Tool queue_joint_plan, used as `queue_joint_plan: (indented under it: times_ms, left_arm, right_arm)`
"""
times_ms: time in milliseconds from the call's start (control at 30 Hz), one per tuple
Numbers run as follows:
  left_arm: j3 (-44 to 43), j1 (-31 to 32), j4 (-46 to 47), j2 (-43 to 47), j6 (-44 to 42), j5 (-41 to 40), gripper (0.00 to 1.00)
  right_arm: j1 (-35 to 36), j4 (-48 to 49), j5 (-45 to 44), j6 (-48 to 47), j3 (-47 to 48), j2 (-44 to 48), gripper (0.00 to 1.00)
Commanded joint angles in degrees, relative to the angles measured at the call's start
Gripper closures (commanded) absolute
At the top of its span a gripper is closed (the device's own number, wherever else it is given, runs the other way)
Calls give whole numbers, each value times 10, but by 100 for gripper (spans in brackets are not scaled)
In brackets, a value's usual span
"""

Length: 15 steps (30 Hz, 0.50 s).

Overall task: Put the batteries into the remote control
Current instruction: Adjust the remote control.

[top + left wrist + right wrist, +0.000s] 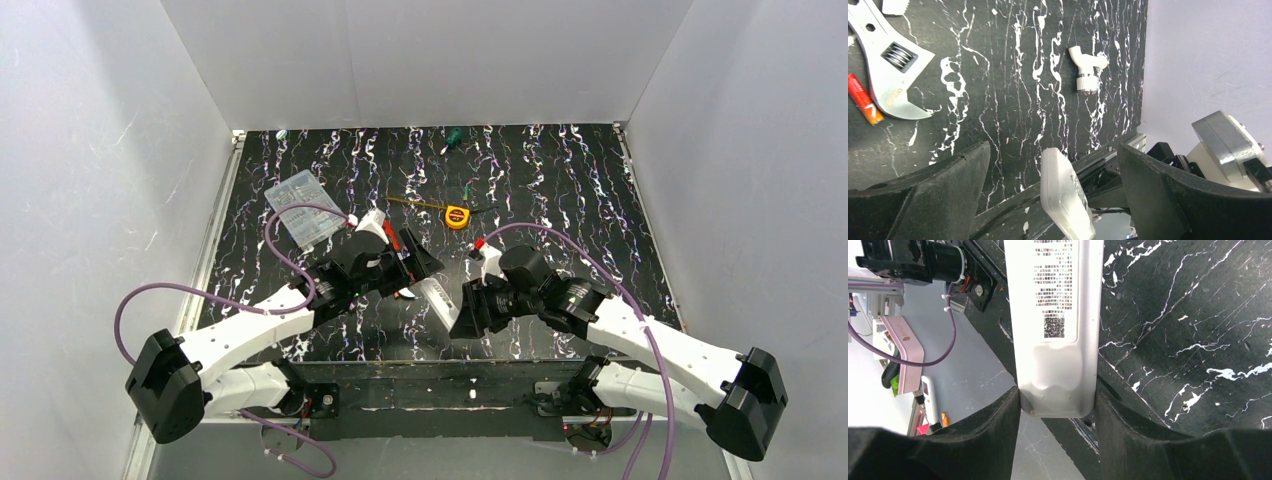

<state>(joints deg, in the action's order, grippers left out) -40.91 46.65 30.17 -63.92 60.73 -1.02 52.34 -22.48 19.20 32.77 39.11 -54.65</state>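
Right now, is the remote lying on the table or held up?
Held up. The right fingers clamp one end of the remote; the left fingers stand wide open either side of it, not touching.

In view are one slim white plastic remote control [1055, 315], one red-and-orange cylindrical battery [863, 99] that can be told for certain, and one shiny silver adjustable wrench [890, 65]. The single black, white-veined counter [560, 190] also carries one white tap-shaped plastic piece [1088, 70], one round yellow tape measure [457, 216], one green-handled screwdriver [453, 137] and one clear plastic compartment box [305, 207]. There are two white robot arms, each with one black claw: the left claw [1053, 165] and the right claw [1058, 410].
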Motion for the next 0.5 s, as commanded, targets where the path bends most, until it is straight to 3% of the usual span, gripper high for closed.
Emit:
queue_joint_plan:
  times_ms: [0, 200, 467]
  left_arm:
    - [-2, 21, 9, 0, 19, -7, 0]
    - [0, 32, -1, 3, 37, -4, 16]
    - [-19, 34, -36, 7, 42, -2, 60]
  right_arm:
    - [5, 40, -13, 19, 35, 10, 86]
    - [5, 64, -29, 31, 34, 17, 86]
    - [6, 69, -24, 24, 41, 13, 86]
